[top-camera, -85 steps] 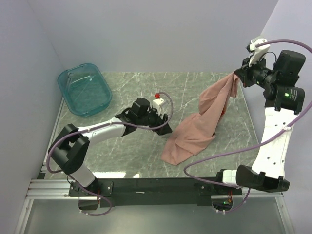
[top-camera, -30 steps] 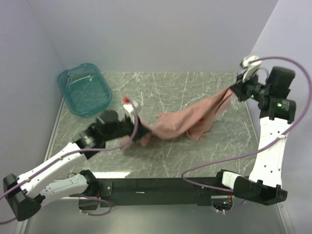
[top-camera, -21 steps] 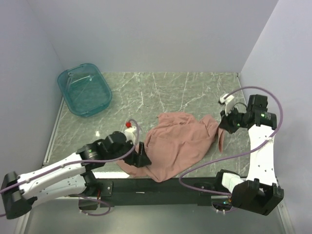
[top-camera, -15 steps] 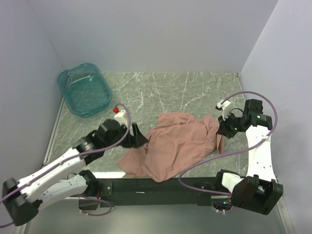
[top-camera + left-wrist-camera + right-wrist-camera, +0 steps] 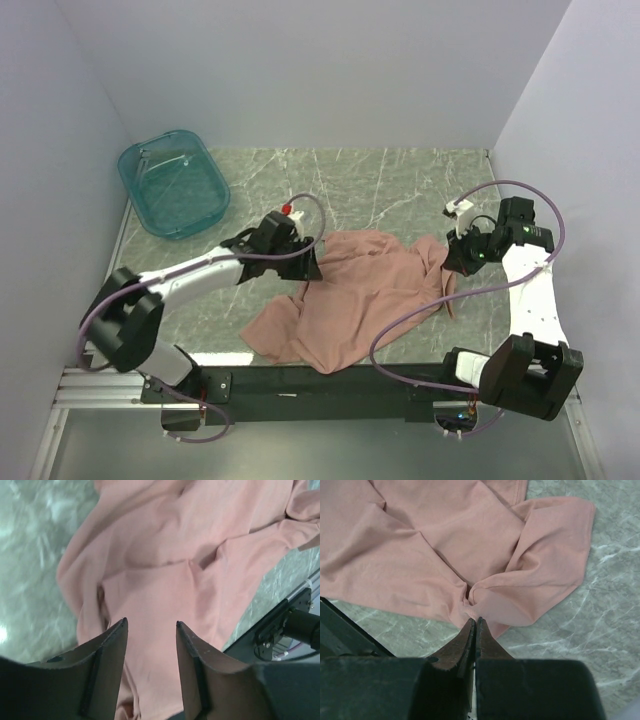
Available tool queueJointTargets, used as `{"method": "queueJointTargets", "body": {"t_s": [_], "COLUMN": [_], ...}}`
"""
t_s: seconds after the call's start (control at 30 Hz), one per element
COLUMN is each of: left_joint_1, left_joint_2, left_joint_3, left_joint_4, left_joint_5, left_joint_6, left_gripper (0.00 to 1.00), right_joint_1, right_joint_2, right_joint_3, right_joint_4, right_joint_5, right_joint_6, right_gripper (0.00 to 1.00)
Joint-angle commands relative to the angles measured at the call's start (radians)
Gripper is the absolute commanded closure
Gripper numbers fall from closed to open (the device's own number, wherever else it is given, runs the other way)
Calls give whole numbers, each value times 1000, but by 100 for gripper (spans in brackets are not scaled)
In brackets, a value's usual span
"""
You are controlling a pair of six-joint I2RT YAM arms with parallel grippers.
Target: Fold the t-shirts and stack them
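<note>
Now: pink t-shirt (image 5: 360, 295) lies crumpled on table (image 5: 400, 180).
The left gripper (image 5: 150, 625) hangs jaws apart over the cloth; right gripper (image 5: 475, 622) pinched together on a fabric fold.

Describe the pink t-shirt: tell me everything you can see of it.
The t-shirt is dusty pink, a soft cotton-like knit, crumpled in loose folds on the marble-patterned table near its front edge. No print shows. The right gripper pinches a bunched fold at its right side, jaws shut; the left gripper hangs over its left part, jaws open, holding nothing.
</note>
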Motion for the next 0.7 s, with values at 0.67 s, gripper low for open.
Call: {"method": "queueJointTargets", "body": {"t_s": [0.67], "left_joint_1": [-30], "left_joint_2": [289], "left_joint_3": [229], "left_joint_4": [-149], "left_joint_5": [-141], "left_joint_6": [129], "left_gripper": [52], "right_joint_1": [-3], "right_joint_2": [16], "right_joint_3": [14], "right_joint_4": [66], "right_joint_5": [-8], "right_joint_6": [45], "right_gripper": [100]}}
